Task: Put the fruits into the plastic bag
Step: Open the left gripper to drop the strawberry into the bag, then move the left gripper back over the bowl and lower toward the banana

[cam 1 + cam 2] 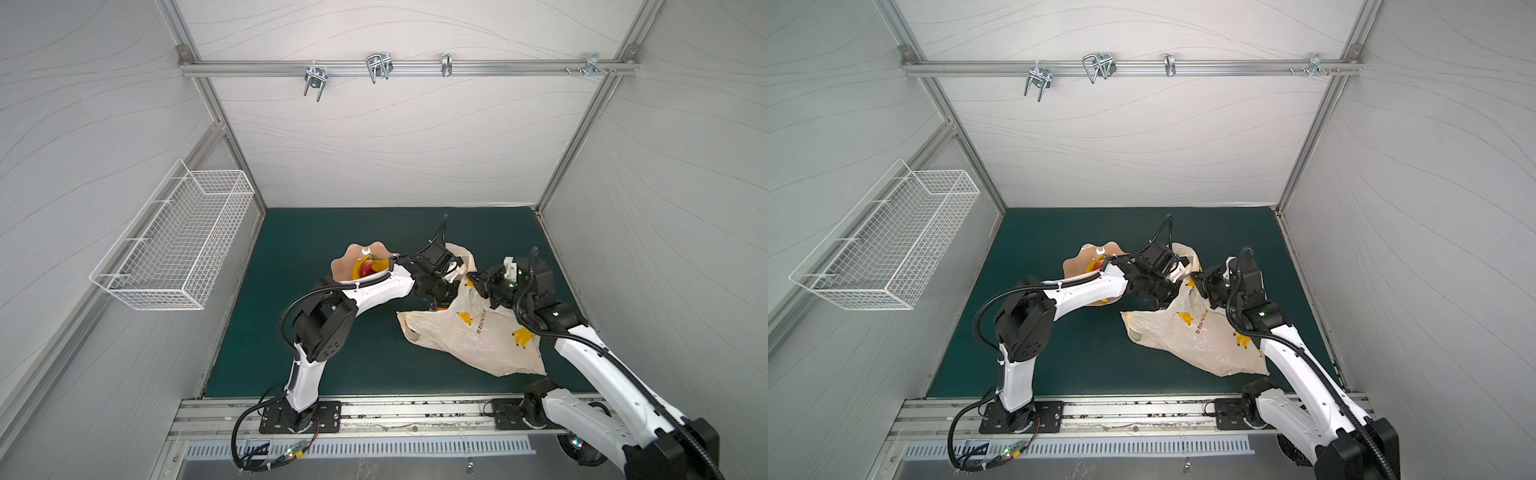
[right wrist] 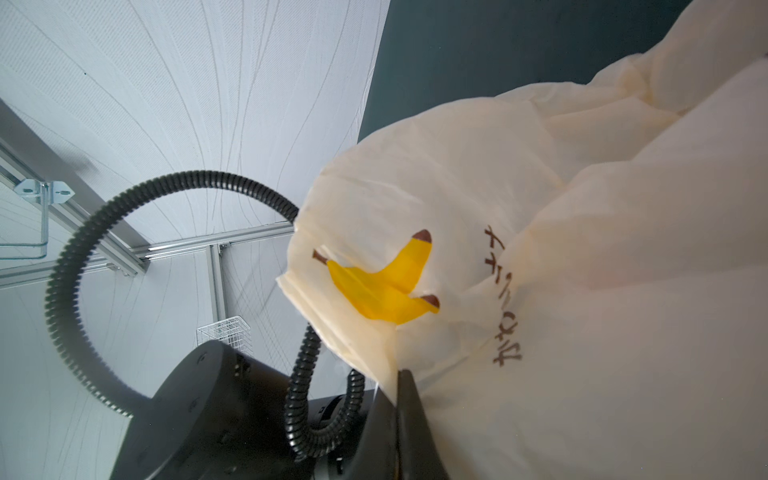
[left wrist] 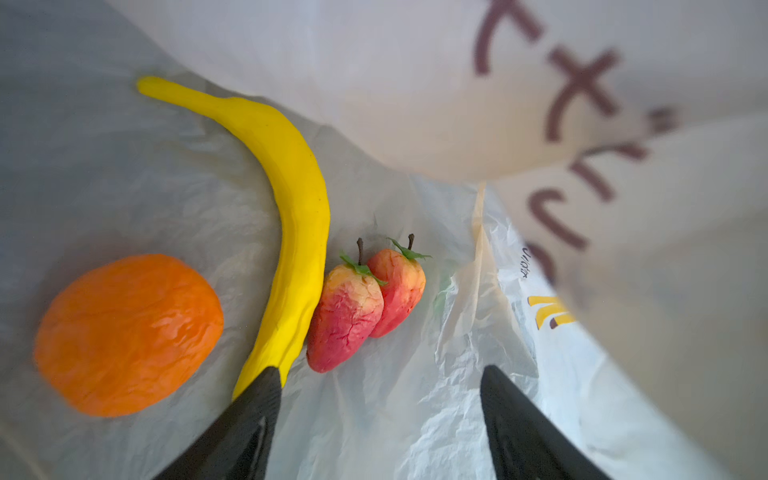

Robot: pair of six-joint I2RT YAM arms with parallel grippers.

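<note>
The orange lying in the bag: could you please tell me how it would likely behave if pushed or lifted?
The orange looks roundish, so a push would probably roll it. Its wrinkled, dented skin suggests a soft, light toy that may squash under a grip. The thin, crinkled bag beneath would likely slide along too.

**fruitbot_fan:** what's your count right now?

**me:** From my seat I get two bananas [image 3: 291, 216], two strawberries [image 3: 345, 320], one orange [image 3: 129, 332], and one red fruit [image 1: 366, 271] I can't name. Also one plastic bag [image 1: 478, 336], one bowl [image 1: 343, 266], one wire basket [image 1: 174, 241], four hooks [image 1: 316, 81].
</note>
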